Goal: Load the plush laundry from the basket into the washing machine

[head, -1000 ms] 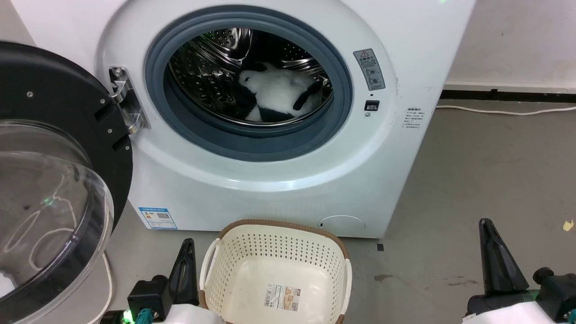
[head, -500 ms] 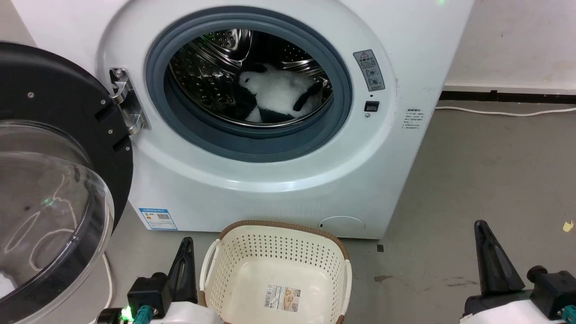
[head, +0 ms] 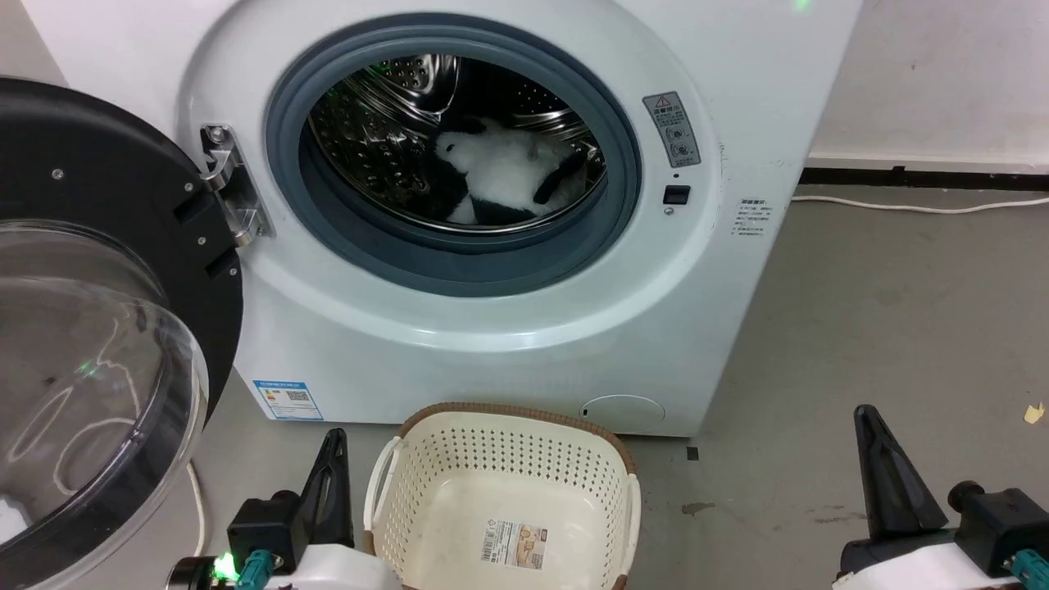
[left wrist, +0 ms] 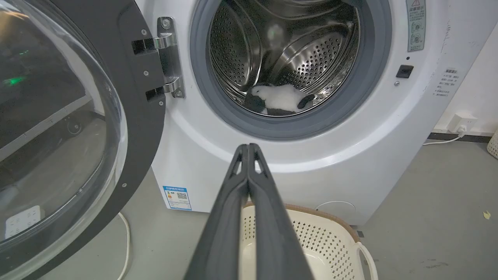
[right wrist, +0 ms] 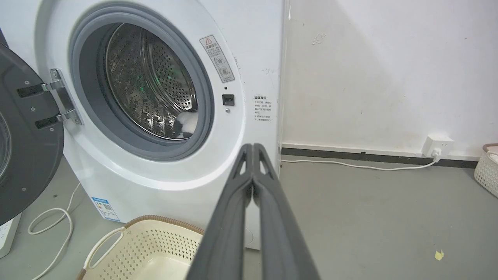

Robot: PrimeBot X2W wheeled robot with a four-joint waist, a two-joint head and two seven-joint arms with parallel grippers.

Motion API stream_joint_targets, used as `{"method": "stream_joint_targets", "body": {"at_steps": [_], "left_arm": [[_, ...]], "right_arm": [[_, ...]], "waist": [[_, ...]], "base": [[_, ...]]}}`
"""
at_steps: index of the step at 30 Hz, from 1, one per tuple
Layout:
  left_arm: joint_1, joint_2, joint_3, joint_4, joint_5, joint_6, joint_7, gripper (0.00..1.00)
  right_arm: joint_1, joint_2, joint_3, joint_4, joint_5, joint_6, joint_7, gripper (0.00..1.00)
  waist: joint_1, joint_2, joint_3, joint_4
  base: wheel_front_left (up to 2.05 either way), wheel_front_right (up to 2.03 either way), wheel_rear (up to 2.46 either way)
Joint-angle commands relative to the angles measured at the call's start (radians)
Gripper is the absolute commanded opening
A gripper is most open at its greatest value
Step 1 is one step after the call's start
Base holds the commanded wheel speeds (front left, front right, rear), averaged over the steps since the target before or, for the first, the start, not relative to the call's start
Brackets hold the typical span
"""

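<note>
Plush laundry (head: 504,176) is inside the drum of the washing machine (head: 492,328), low and toward the front. It lies up and ahead of both my grippers. Its long axis runs roughly across the opening, white head end toward my left. I can't tell how deep it sits; my right wrist view catches just a sliver of it past the grey ring.

Basket (head: 516,410) sits on the floor at the machine's foot with no plush in it.

Left gripper (head: 334,438) is just beside the basket's left handle, fingers pressed together, holding nothing. Right gripper (head: 865,414) is well off to the right over bare floor, also clamped shut on nothing.

I judge loading done. The door (head: 106,246) hangs wide open on my left, so the left arm is nearer for it.
</note>
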Motion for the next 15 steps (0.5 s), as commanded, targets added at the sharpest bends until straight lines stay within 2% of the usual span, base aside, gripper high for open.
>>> {"method": "stream_joint_targets", "body": {"at_steps": [1,15], "left_arm": [[-0.006,0.0,0.004,-0.006,0.012,-0.004,0.005,0.0],[-0.008,-0.001,0.017,-0.022,0.034,-0.015,0.033,0.0]], "right_arm": [[-0.019,0.001,0.002,0.005,-0.009,0.0,0.004,0.0],[-0.027,0.001,0.009,0.009,-0.023,0.0,0.033,0.0]], "waist": [[-0.0001,0.0,0.0,0.0],[-0.0001,0.0,-0.003,-0.001]], "base": [[0.0,0.0,0.0],[0.0,0.0,0.0]]}}
